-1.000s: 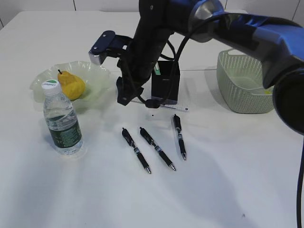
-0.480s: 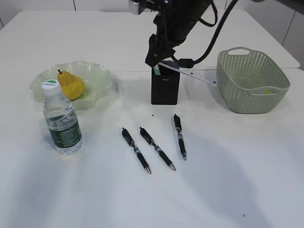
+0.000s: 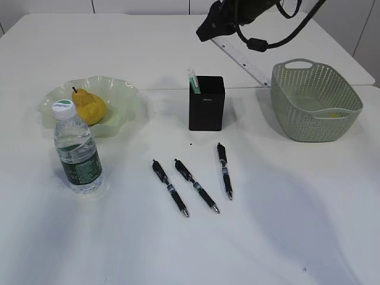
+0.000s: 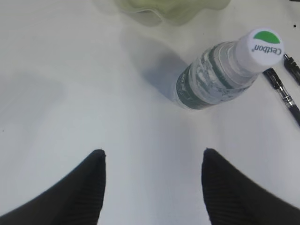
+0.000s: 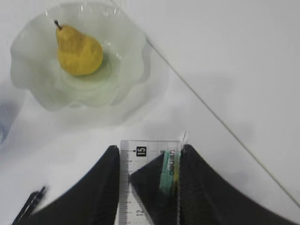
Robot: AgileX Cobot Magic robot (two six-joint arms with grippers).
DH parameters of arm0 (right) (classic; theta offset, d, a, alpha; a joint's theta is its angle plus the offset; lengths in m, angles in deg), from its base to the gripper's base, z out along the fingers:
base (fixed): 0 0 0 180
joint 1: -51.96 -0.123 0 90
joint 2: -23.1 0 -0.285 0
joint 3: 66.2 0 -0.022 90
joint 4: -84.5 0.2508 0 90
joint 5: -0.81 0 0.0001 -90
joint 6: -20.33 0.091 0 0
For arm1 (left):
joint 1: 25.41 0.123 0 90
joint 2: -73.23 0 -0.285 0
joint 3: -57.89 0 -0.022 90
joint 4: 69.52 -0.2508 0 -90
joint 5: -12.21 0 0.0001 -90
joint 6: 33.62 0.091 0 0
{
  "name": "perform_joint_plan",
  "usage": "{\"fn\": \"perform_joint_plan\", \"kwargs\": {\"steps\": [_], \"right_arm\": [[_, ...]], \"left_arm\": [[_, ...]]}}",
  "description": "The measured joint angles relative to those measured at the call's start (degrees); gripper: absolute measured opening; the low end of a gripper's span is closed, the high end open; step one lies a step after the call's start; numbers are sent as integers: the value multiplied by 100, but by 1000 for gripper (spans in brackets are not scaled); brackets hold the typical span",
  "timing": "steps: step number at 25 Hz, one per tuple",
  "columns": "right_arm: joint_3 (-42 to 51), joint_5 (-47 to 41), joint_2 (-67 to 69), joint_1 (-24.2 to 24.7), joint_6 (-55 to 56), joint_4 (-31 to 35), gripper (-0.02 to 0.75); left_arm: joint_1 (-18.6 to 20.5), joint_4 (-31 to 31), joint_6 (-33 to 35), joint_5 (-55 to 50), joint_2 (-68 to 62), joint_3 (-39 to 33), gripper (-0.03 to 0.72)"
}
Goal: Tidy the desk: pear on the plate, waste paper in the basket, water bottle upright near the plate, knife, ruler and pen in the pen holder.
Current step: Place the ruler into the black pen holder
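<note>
A: Left fingers (image 4: 98, 164) hang apart over bare table (image 3: 267, 237) beside the upright water bottle (image 3: 77, 155); three pens (image 3: 196, 184) remain.

B: Right fingers (image 5: 110, 168) clamp the ruler (image 3: 240, 58), lifted high, probably for dropping into the pen holder (image 3: 206, 104).

My right pincer (image 5: 149, 180) shows two matte black, tapering fingers (image 5: 96, 192); my left pincer (image 4: 152, 187) matches, finely ribbed. A looped black cable (image 3: 279, 38) trails from my dark arm (image 3: 237, 12).

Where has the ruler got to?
The ruler is up in the air, held in the right arm's jaws, above and behind the pen holder, left of the basket.
</note>
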Motion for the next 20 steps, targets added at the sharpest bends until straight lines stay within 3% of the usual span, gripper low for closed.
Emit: {"fn": "perform_joint_plan", "kwargs": {"steps": [11, 20], "right_arm": [[0, 1118, 295, 187, -1089, 1883, 285], [0, 1876, 864, 187, -2407, 3802, 285]], "left_arm": [[0, 0, 0, -12, 0, 0, 456], [0, 0, 0, -15, 0, 0, 456]]}}
